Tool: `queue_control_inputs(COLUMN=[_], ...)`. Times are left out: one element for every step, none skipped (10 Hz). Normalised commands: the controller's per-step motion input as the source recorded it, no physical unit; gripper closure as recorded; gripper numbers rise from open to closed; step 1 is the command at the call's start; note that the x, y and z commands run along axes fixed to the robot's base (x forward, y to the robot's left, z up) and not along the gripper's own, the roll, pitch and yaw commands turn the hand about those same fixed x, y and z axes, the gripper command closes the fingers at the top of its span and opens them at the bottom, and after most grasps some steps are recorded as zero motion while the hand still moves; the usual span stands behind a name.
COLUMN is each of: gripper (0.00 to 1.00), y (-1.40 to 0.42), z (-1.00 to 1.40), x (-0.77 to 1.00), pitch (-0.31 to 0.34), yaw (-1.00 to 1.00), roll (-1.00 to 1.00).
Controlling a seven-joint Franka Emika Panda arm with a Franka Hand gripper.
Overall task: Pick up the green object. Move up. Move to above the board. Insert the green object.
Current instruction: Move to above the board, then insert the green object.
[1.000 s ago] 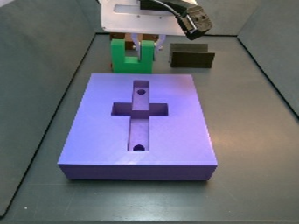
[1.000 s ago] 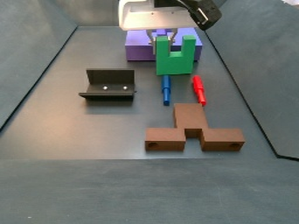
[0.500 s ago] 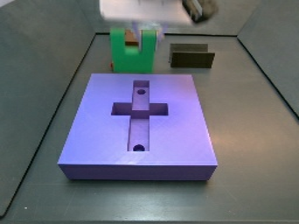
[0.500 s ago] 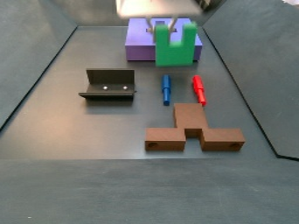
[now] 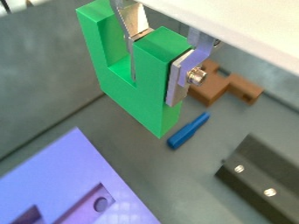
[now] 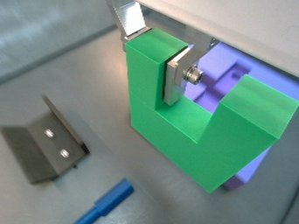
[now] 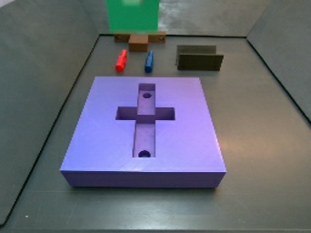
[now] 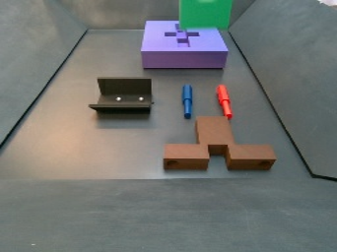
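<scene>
In both wrist views the end effector (image 5: pixel 162 59) is clamped on the green object (image 5: pixel 135 74), its flat silver fingers (image 6: pixel 177 77) pressing on either face of one prong so that the piece hangs clear above the worktop (image 5: pixel 47 70) with its closed end pointing downward. Under it in a wrist view lie a blue peg (image 5: pixel 187 129) and, beside that, the dark fixture (image 5: pixel 267 178), with a corner of the board (image 5: pixel 65 192) close by and the brown block (image 5: pixel 228 86) further off. In a side view the brown block (image 8: pixel 219 147) is nearest, then the blue peg (image 8: pixel 187 99) and a red peg (image 8: pixel 224 99) lying side by side, with the fixture (image 8: pixel 122 94) apart from them. Beyond these sits the board (image 8: pixel 184 44), flat on the worktop, its cross-shaped recess open. In front of the board, the green object (image 8: pixel 204 12) shows only as a green block cut by the upper edge of both side views, raised high above the floor, and the end effector itself is out of sight there.
</scene>
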Motion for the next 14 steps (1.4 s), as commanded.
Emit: queue_control_inputs(gripper=[1.0, 1.0, 1.0, 1.0, 1.0, 1.0, 1.0, 1.0, 1.0, 1.0, 1.0, 1.0, 1.0, 1.0], y=[-0.01, 0.0, 0.0, 0.0, 0.0, -1.4, -1.4, -1.4, -1.4, -0.92, -0.42, -0.23, -0.05, -0.15], z=[1.4, 0.94, 0.4, 0.21, 0.17, 0.38, 0.35, 0.35, 0.35, 0.23, 0.11, 0.06, -0.49, -0.66], x=[0.05, 0.04, 0.03, 0.04, 0.02, -0.03, -0.03, 0.0, 0.04, 0.06, 0.08, 0.08, 0.0, 0.0], pitch=[0.065, 0.095, 0.073, 0.052, 0.057, 0.105, 0.095, 0.095, 0.099, 0.11, 0.133, 0.124, -0.151, -0.2], yaw=[0.0, 0.0, 0.0, 0.0, 0.0, -0.24, -0.22, -0.08, -0.06, -0.04, -0.02, -0.01, 0.0, -0.03], roll=[-0.03, -0.04, -0.04, -0.05, -0.04, 0.11, 0.13, 0.14, 0.09, 0.08, 0.07, 0.04, -0.17, -0.16])
